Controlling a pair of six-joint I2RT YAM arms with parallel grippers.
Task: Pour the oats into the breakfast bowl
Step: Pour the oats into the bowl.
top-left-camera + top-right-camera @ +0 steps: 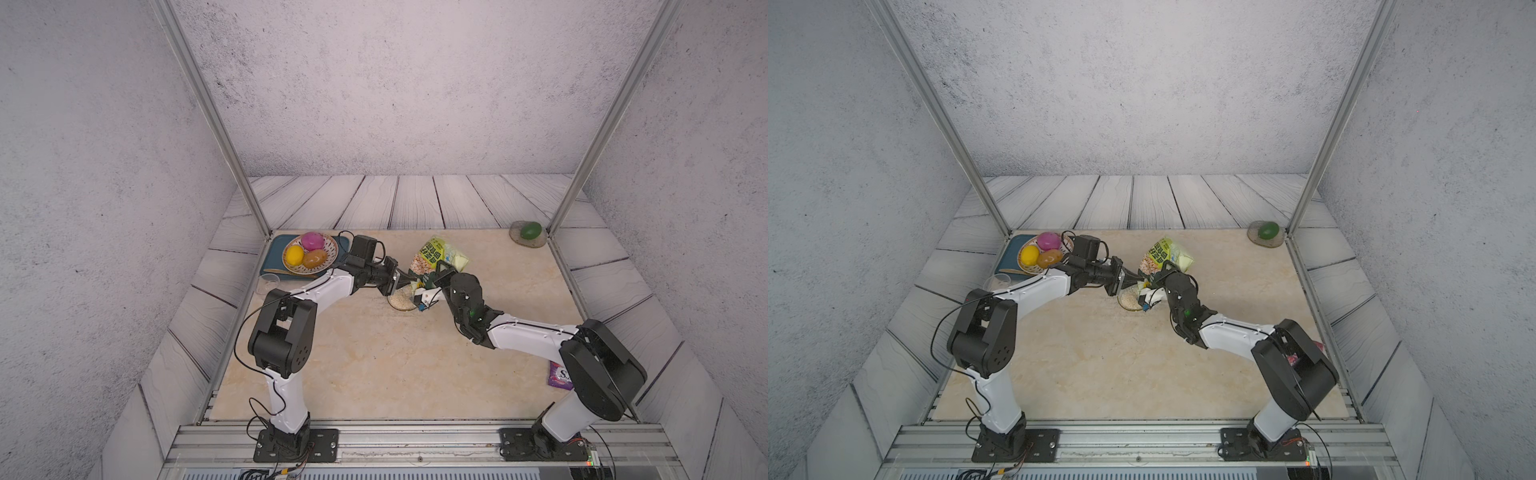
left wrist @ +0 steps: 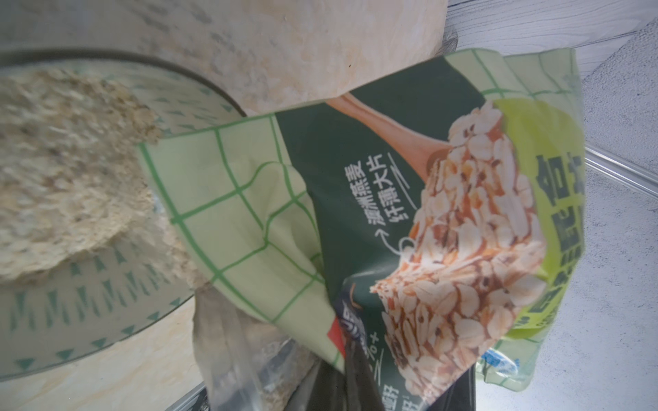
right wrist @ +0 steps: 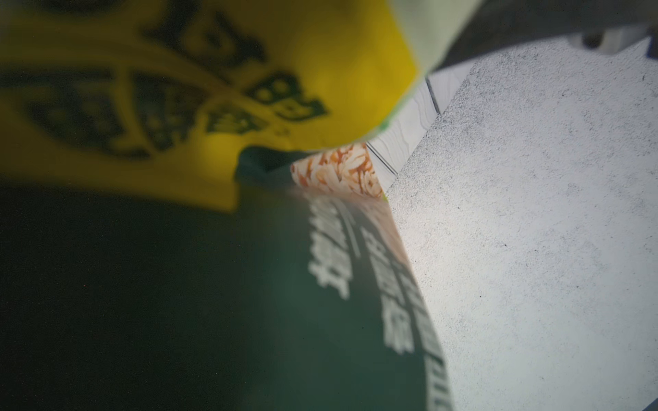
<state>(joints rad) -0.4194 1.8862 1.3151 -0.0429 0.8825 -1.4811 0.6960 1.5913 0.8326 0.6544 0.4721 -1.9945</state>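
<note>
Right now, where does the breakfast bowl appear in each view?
Both top views: the breakfast bowl mid-table, at the mouth of the tilted oat bag.
Left wrist: close up, heaped with oats, beside the bag's mouth.
Right wrist: not in it.
Shared landmark: the oat bag, in all four.

oat bag (image 1: 434, 255) over breakfast bowl (image 2: 89, 302), oats (image 2: 64, 160) inside
</note>
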